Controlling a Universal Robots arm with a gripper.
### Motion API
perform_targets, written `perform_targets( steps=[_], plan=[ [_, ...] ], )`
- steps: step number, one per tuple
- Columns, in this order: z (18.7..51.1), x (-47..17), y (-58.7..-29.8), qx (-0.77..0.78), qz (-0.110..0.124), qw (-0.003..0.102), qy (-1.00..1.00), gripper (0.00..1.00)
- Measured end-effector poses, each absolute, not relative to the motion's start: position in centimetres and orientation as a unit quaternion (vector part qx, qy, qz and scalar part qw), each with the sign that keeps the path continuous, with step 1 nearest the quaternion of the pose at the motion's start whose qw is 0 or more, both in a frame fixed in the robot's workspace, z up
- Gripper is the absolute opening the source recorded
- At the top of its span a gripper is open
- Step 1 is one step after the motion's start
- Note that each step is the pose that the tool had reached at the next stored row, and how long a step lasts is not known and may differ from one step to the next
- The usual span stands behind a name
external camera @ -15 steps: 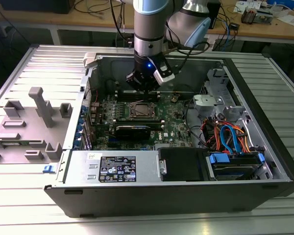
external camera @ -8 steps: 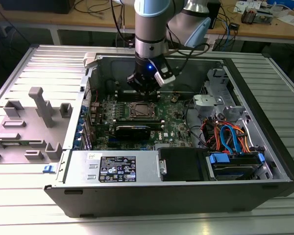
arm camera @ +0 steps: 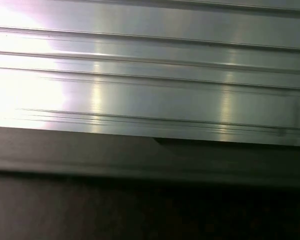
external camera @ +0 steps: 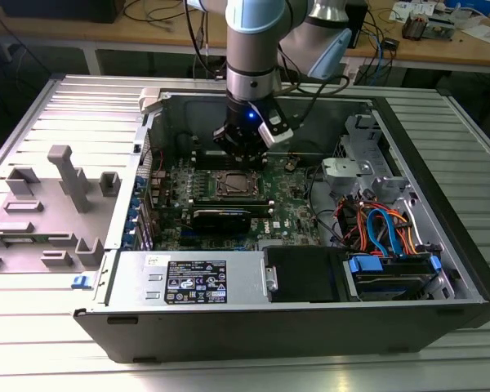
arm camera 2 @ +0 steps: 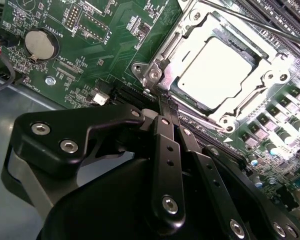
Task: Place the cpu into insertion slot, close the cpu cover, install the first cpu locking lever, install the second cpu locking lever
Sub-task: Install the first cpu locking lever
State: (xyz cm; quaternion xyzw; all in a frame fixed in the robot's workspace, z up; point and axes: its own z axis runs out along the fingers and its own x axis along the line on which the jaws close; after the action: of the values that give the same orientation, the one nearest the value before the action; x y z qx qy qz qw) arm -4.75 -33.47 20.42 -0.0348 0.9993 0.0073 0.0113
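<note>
The cpu [arm camera 2: 220, 70] lies flat in the insertion slot [external camera: 233, 184], its pale silver top facing up. The cpu cover [arm camera 2: 255, 97] is down over it, framing the chip. A thin metal lever rod [arm camera 2: 250, 20] runs along the socket's far side. In the second wrist view my gripper [arm camera 2: 165, 102] has its black fingers [arm camera 2: 167, 150] pressed together, tips at the socket's near corner by the frame edge. Nothing sits between them. In the exterior view the gripper [external camera: 241, 155] hangs just behind and above the socket, inside the open computer case.
A black expansion card [external camera: 220, 219] lies just in front of the socket, and long memory slots [arm camera 2: 285, 15] flank it. A coin battery [arm camera 2: 41, 44] sits on the green board. Drive bays and coloured cables [external camera: 384, 237] fill the case's right. A grey fixture [external camera: 61, 204] stands on the ribbed table.
</note>
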Motion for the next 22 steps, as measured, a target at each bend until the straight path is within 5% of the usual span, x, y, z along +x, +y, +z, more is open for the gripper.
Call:
perform_targets(
  steps=[22],
  plan=[
    [20.56,-4.6,-33.77,-0.035,0.008,0.012,0.999,0.11]
  ],
)
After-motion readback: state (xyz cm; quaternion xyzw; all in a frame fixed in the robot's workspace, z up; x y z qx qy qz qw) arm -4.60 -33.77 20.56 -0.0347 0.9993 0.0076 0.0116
